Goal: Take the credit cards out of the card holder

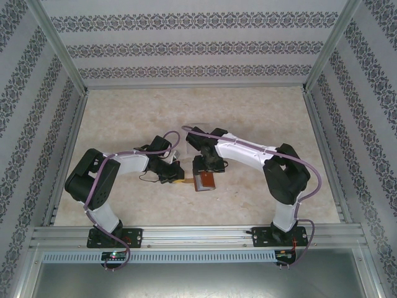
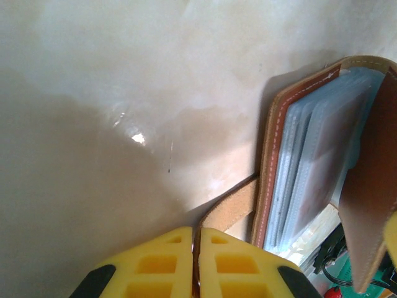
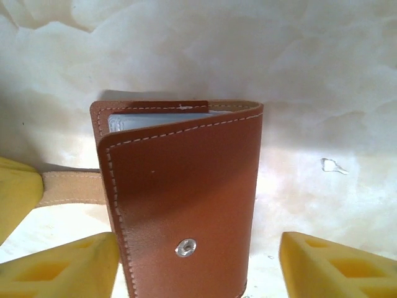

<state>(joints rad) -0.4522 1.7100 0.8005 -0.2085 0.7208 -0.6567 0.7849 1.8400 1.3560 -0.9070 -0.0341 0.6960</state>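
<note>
The card holder (image 1: 205, 182), reddish-brown leather, lies mid-table between the two arms. In the left wrist view it (image 2: 273, 155) stands partly open, with pale grey-blue sleeves (image 2: 316, 161) showing inside. My left gripper (image 2: 196, 233) is shut on its tan strap tab (image 2: 234, 206). In the right wrist view its cover (image 3: 186, 198), with a metal snap (image 3: 185, 248), is folded nearly closed. My right gripper (image 3: 198, 248) is open, one yellow finger on each side of the holder, with a clear gap on the right. The credit cards are hidden inside.
The pale marbled tabletop (image 1: 260, 118) stretches behind the arms, fenced by patterned walls and metal posts (image 1: 62, 49). A metal rail (image 1: 198, 234) runs along the near edge. The left gripper's yellow finger (image 3: 13, 192) shows at the left edge of the right wrist view.
</note>
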